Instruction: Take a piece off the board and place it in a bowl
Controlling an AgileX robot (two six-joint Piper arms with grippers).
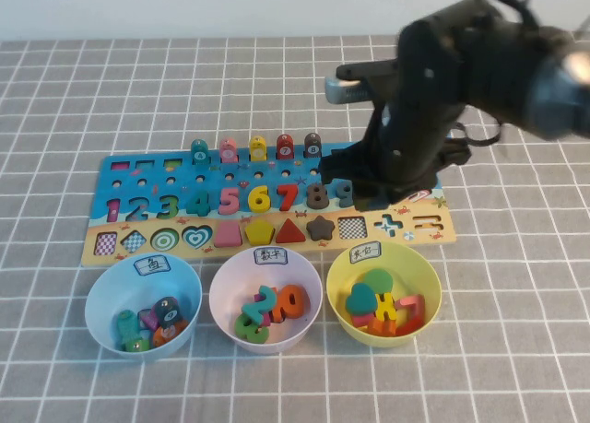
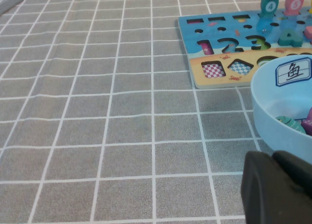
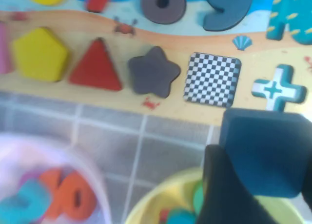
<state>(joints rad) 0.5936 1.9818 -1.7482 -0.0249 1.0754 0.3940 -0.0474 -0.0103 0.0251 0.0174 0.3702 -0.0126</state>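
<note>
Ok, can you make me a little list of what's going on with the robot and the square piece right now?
piece: dark square block, lifted off the board, by the yellow-green bowl's far rim
holder: right gripper, shut on the piece
empty slot: checkered square, beside the dark star
board: many numbers and shapes left in place
bowl: yellow-green bowl, already holds coloured shapes
left gripper: parked low by the blue bowl

board (image 1: 138,248) right end: hidden by arm | left hand (image 2: 278,190): cut off

We see a slate-grey piece (image 3: 265,153) above the yellow-green bowl (image 3: 161,197); beside the brown star (image 3: 154,71), the board (image 3: 146,38) shows black-and-white checks.
</note>
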